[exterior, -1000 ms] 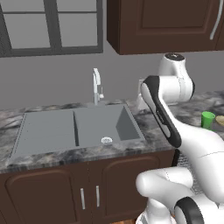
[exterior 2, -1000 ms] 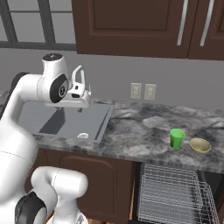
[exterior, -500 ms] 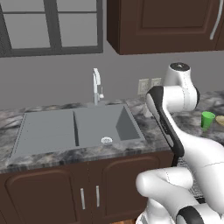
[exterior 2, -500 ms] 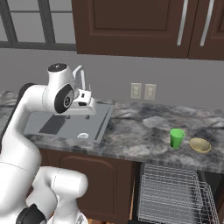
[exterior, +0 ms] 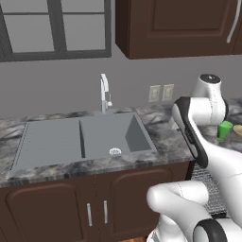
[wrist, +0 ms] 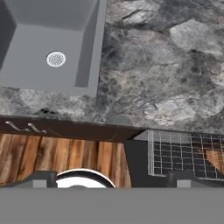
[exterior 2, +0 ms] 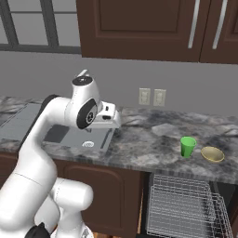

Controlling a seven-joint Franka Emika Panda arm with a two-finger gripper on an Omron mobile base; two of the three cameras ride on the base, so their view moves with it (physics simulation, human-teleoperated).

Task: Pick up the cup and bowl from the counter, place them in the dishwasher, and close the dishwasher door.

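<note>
The green cup (exterior 2: 188, 147) stands upright on the marbled counter (exterior 2: 148, 139), and the tan bowl (exterior 2: 212, 154) lies just right of it. In the left base view the cup (exterior: 225, 130) peeks out behind my arm, with the bowl (exterior: 237, 128) at the frame edge. Below them the dishwasher's wire rack (exterior 2: 183, 204) is pulled out; its door panel is hard to make out. My gripper (wrist: 113, 179) is open and holds nothing. It hangs over the counter at the sink's right rim, well left of the cup. The hand view shows the rack (wrist: 183, 153).
The grey double sink (exterior: 85, 137) with its chrome faucet (exterior: 105, 92) lies left of my hand. Its drain (wrist: 56, 58) shows in the hand view. Brown cabinet doors run under the counter, and upper cabinets (exterior 2: 139, 28) hang above. Wall outlets (exterior 2: 152, 96) sit behind.
My arm has swung right and lower, from over the sink basin to its right rim, nearer the cup. The cup, bowl and rack have not moved.
</note>
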